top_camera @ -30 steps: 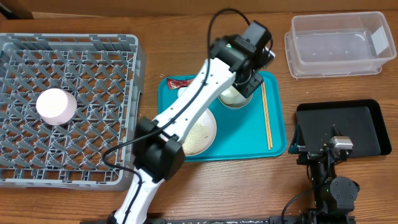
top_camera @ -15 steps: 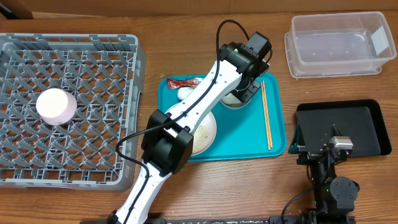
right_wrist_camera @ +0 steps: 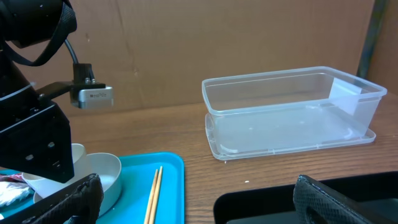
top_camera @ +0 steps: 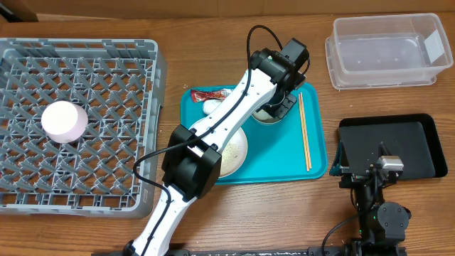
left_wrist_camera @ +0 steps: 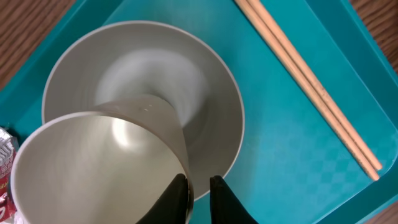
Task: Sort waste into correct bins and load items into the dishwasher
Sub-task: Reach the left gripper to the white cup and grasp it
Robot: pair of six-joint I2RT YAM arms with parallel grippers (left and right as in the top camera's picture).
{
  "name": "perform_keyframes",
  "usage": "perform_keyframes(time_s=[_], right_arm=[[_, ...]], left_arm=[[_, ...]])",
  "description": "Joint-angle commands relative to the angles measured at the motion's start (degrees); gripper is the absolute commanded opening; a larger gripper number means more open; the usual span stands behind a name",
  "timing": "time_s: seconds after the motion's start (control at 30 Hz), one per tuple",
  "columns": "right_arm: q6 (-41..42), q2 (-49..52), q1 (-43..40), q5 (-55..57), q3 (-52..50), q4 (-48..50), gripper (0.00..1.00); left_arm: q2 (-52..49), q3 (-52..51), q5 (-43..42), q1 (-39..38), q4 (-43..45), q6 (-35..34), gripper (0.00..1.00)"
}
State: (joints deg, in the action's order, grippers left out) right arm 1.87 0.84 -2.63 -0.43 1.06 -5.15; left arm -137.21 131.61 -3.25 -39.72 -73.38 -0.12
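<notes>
My left gripper [left_wrist_camera: 199, 193] is shut on the wall of a small white cup [left_wrist_camera: 81, 168], one finger inside and one outside. The cup leans over the grey-green bowl [left_wrist_camera: 161, 68] on the teal serving tray [top_camera: 316, 160]. In the overhead view the left gripper [top_camera: 281, 99] hides most of the bowl [top_camera: 266, 112]. The wooden chopsticks [top_camera: 304, 131] lie to its right. The red wrapper [top_camera: 206, 93], a white scrap [top_camera: 211, 107] and the large white plate [top_camera: 234, 153] with rice grains lie to its left. My right gripper [right_wrist_camera: 199, 205] is open and empty over the black tray [top_camera: 419, 135].
The grey dish rack [top_camera: 106, 71] fills the left side and holds a pale round vessel [top_camera: 64, 121], upside down. The clear plastic tub [top_camera: 387, 53] stands at the back right, also in the right wrist view [right_wrist_camera: 286, 118]. The left arm crosses over the plate.
The left wrist shifted a little toward the bowl a second ago and has held nearly still since. The right arm has not moved.
</notes>
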Motion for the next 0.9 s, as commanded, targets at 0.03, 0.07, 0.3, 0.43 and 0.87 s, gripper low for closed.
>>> perform_keyframes(time_s=[0.03, 0.07, 0.3, 0.43, 0.87], right_arm=[[-0.2, -0.7, -0.3, 0.4, -0.6, 0.3, 1.00], [-0.2, -0.7, -0.3, 0.4, -0.6, 0.3, 1.00], [-0.2, -0.7, -0.3, 0.4, -0.6, 0.3, 1.00], [-0.2, -0.7, -0.3, 0.4, -0.6, 0.3, 1.00], [-0.2, -0.7, -0.3, 0.4, -0.6, 0.3, 1.00]], left_arm=[[-1.5, 0.2, -0.8, 0.1, -1.0, -0.8, 0.13], [-1.5, 0.2, -0.8, 0.1, -1.2, -0.8, 0.13], [-1.5, 0.2, -0.7, 0.2, -1.4, -0.8, 0.23], [-1.5, 0.1, -0.8, 0.3, -1.3, -0.8, 0.22], [-1.5, -3.4, -0.8, 0.3, 0.2, -0.8, 0.22]])
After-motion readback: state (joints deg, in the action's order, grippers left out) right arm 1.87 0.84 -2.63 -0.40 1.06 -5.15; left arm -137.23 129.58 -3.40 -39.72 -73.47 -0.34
